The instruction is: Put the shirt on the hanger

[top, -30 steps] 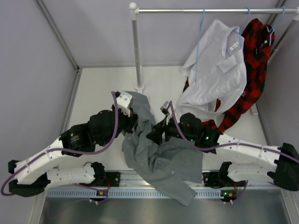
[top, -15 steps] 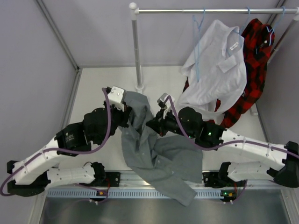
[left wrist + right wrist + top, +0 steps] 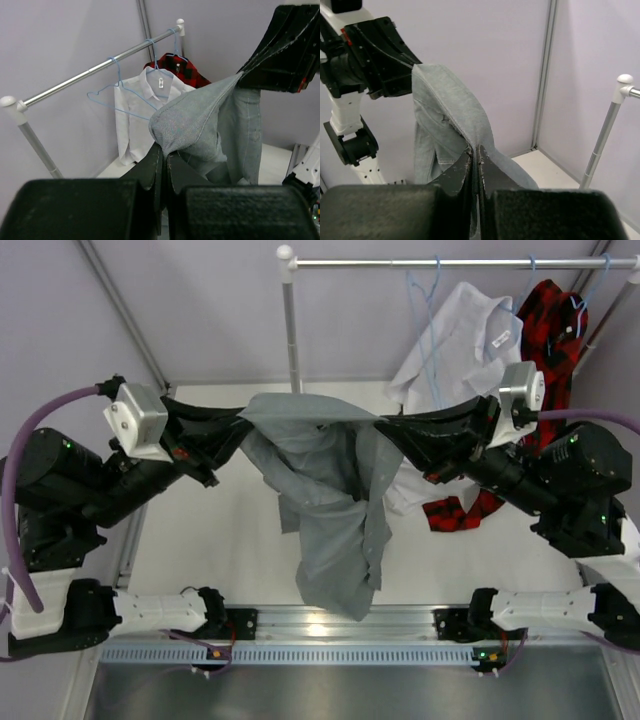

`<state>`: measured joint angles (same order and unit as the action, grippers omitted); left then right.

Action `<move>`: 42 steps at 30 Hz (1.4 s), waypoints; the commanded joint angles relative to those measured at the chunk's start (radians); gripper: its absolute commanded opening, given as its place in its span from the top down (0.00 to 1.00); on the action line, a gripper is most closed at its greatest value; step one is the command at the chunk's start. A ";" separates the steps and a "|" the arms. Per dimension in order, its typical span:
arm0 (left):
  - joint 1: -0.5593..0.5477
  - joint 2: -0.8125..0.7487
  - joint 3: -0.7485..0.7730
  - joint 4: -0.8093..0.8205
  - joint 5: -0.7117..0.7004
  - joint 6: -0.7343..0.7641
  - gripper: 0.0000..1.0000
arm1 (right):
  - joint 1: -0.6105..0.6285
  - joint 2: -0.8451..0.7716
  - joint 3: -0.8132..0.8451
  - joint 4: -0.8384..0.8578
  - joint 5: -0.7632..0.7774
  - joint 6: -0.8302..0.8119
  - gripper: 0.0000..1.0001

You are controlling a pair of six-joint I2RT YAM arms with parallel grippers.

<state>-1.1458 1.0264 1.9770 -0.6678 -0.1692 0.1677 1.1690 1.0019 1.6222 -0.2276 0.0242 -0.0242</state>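
Observation:
The grey shirt [image 3: 330, 500] hangs in the air above the table, its top edge stretched between my two grippers. My left gripper [image 3: 243, 420] is shut on the cloth's left end and shows the pinched fold [image 3: 192, 117] at its tips [image 3: 164, 147]. My right gripper [image 3: 385, 425] is shut on the right end, with the cloth [image 3: 450, 110] rising from its tips [image 3: 475, 148]. The light-blue hanger [image 3: 119, 80] hangs bare on the rail, left of the white shirt, behind and to the right of the held shirt.
A metal rail [image 3: 450, 262] on a white post [image 3: 292, 350] crosses the back. A white shirt [image 3: 470, 340] and a red-and-black plaid shirt [image 3: 550, 330] hang from it on hangers. Grey walls close in left and right.
The right gripper has closed on the shirt. Both arms have risen and spread apart, lifting the shirt off the table and stretching its top edge.

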 commanded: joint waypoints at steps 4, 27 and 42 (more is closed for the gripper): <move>0.038 -0.065 -0.123 0.059 0.107 0.066 1.00 | -0.006 -0.111 -0.139 0.010 -0.010 0.016 1.00; 0.172 -0.348 -1.239 -0.343 -0.912 -1.473 1.00 | 0.171 0.142 -1.114 0.765 0.168 0.523 0.40; 0.172 -0.712 -1.365 -0.381 -0.925 -1.588 1.00 | -0.350 0.429 -0.811 0.321 -0.234 0.520 0.10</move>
<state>-0.9779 0.3557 0.6239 -1.0351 -1.0603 -1.3518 0.8112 1.2984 0.7433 0.1703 -0.0563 0.4812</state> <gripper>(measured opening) 0.026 0.833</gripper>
